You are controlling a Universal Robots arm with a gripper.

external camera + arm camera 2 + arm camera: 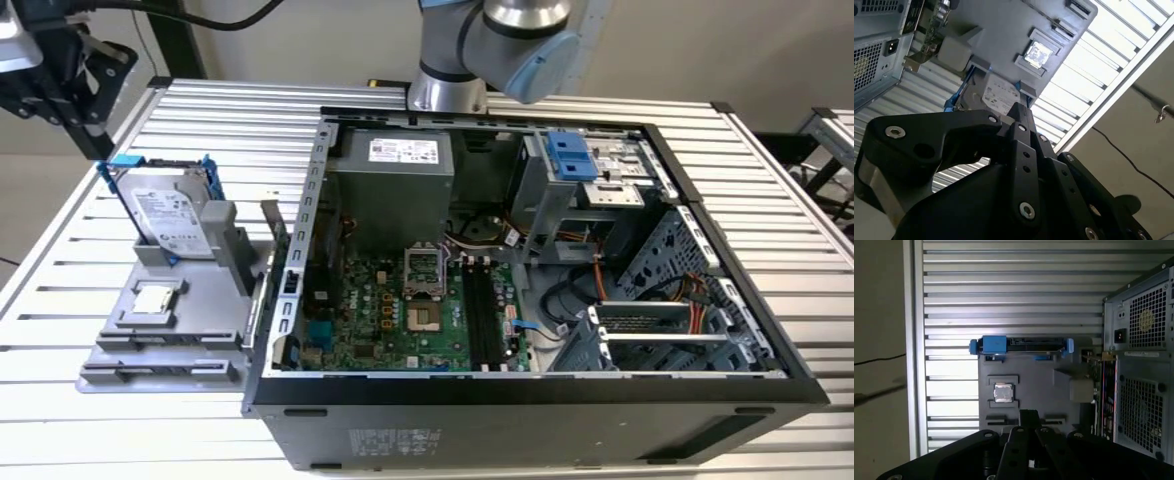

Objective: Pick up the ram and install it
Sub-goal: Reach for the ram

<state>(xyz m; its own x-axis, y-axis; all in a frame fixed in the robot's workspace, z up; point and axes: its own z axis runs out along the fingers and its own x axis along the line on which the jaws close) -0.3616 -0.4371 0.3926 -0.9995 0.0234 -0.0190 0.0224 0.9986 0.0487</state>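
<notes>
Exterior view: gripper (94, 145) hangs beside tray (147, 350); ram (271, 245), probably the thin stick in the slotted holders at the tray's front. Second wrist view: fingers (1019, 132) closed, empty. First wrist view: likewise. Grasp wants fingers straddling flat faces.

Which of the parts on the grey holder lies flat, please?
The small square silver processor; the hard drive stands on edge in blue brackets.

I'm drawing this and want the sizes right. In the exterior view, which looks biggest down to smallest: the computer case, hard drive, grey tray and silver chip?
Largest to smallest:
1. computer case
2. grey tray
3. hard drive
4. silver chip
</notes>
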